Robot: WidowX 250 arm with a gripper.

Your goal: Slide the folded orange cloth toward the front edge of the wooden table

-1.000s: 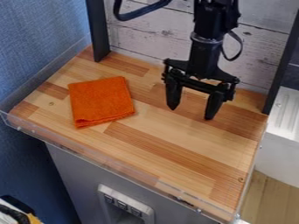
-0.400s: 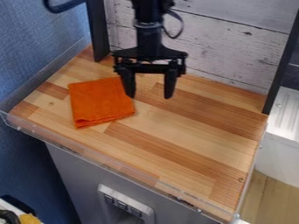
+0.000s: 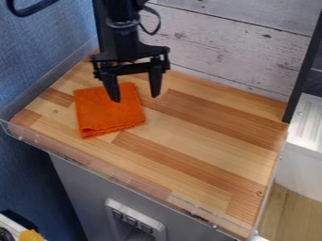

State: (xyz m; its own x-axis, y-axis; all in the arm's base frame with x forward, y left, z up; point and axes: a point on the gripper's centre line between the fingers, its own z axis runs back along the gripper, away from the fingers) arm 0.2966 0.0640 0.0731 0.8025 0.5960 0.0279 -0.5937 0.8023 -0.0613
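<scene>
This looks like a small work corner made up for trials, perhaps in a lab, with a butcher-block style wooden counter (image 3: 207,155) edged by a clear plastic strip (image 3: 125,181). Behind it stands a whitewashed plank wall (image 3: 232,52) between dark posts, with a blue textured wall (image 3: 44,52) at the left and a gray cabinet (image 3: 82,188) below.

One finger of the black gripper (image 3: 135,99) hides some of the orange cloth (image 3: 107,115); the top edge cuts off the arm (image 3: 119,30); a yellow thing (image 3: 30,236) (unclear what) is cropped lower left.
</scene>
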